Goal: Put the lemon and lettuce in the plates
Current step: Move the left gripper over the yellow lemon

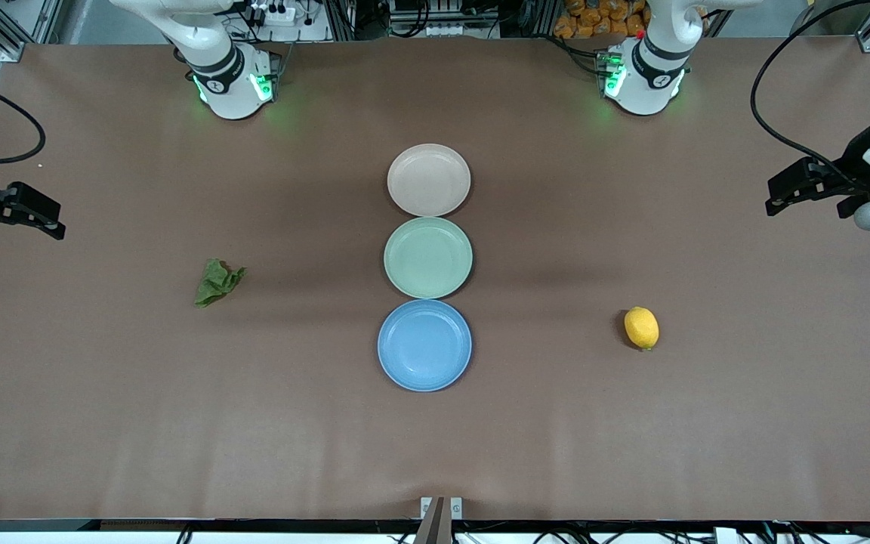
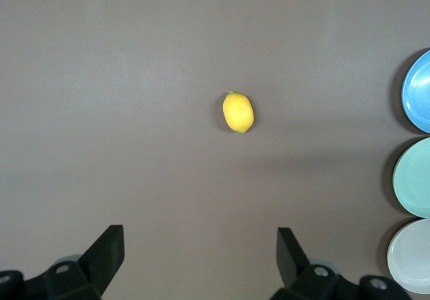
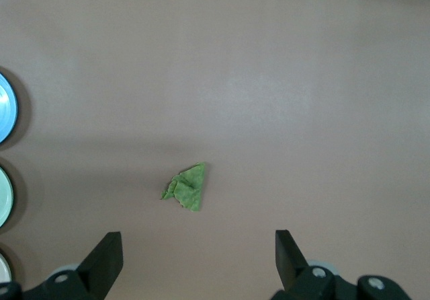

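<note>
Front view shows my left gripper (image 1: 782, 193) and right gripper (image 1: 42, 219) parked wide at the table ends, jaws spread and empty. The lemon (image 1: 641, 328) and lettuce (image 1: 216, 282) lie either side of the blue plate (image 1: 424, 378) and beige plate (image 1: 429, 155), one per arm.

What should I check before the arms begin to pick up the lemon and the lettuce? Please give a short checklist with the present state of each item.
1. Left gripper fingers open, holding nothing: ok.
2. Right gripper fingers open, holding nothing: ok.
3. Lemon lies free on the table toward the left arm's end, nothing touching it: ok.
4. Lettuce lies free toward the right arm's end: ok.
5. Blue plate and beige plate hold nothing: ok.
6. Lemon or lettuce already in a plate: not ok, both are on the table.
</note>
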### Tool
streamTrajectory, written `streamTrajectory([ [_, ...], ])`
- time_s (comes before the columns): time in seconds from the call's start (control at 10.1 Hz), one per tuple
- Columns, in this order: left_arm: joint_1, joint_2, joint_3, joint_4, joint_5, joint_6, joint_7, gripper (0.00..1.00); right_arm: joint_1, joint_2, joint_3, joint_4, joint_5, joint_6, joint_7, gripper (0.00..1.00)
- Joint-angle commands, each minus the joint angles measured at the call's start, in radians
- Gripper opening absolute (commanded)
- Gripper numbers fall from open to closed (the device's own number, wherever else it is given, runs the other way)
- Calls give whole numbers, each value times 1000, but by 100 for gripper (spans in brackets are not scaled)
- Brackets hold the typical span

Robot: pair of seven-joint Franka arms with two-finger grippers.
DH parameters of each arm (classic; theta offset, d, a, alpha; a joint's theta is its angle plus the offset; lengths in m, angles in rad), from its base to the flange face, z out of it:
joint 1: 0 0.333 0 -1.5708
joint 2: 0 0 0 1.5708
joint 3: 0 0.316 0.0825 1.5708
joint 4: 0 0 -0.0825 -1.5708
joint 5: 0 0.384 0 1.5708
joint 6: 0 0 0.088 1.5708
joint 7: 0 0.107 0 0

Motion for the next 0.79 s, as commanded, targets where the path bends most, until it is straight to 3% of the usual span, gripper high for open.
streamTrajectory([
  [0.0, -1, 11, -2, 20, 6, -2, 14, 100, 5, -33, -4, -42, -8, 4, 3, 100],
  [0.69, -10, 150, -14, 4, -3, 110, 11, 100, 4, -46, -6, -55, -7, 12, 4, 100],
])
